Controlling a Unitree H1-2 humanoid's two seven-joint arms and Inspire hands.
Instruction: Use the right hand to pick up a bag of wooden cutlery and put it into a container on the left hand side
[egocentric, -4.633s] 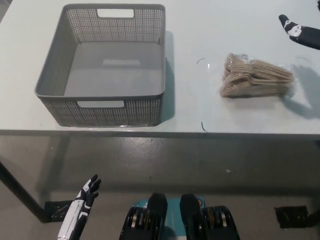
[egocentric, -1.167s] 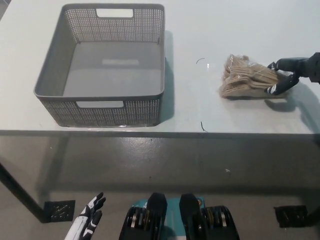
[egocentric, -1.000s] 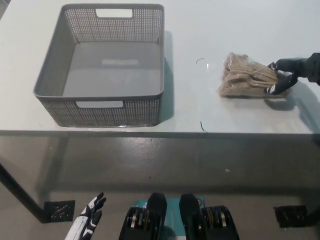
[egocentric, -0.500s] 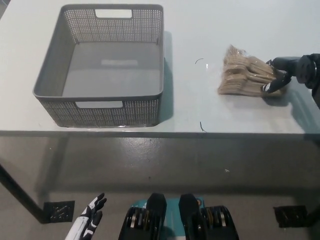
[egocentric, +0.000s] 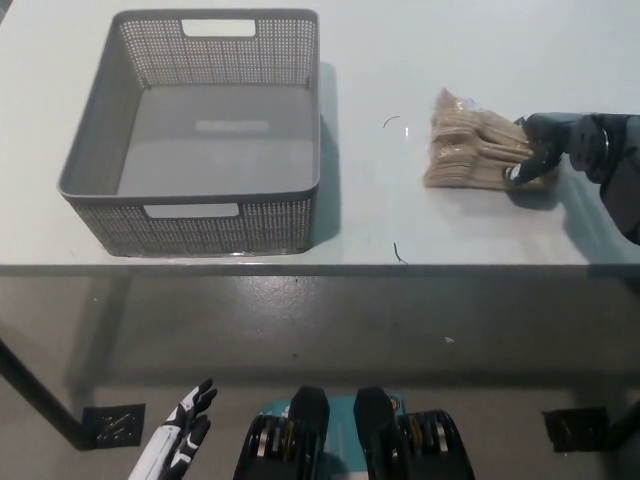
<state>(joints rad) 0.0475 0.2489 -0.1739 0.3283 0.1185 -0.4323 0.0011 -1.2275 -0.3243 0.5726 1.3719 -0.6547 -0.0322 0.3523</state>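
A clear bag of wooden cutlery (egocentric: 470, 150) lies on the white table (egocentric: 400, 60), right of centre. My black right hand (egocentric: 545, 150) comes in from the right edge and is closed on the bag's right end, fingers above and below it. To the left stands a grey perforated container (egocentric: 195, 125) with nothing inside. My white left hand (egocentric: 180, 445) hangs low at the bottom left, below the table, fingers spread apart and holding nothing.
The table's front edge (egocentric: 320, 268) runs across the middle of the picture, with dark floor below. A small dark mark (egocentric: 398, 252) sits near that edge. Bare tabletop separates the container from the bag.
My right hand came in from the far right, closed on the bag's right end and has shifted it a little to the left. The whole picture has also drifted slightly left.
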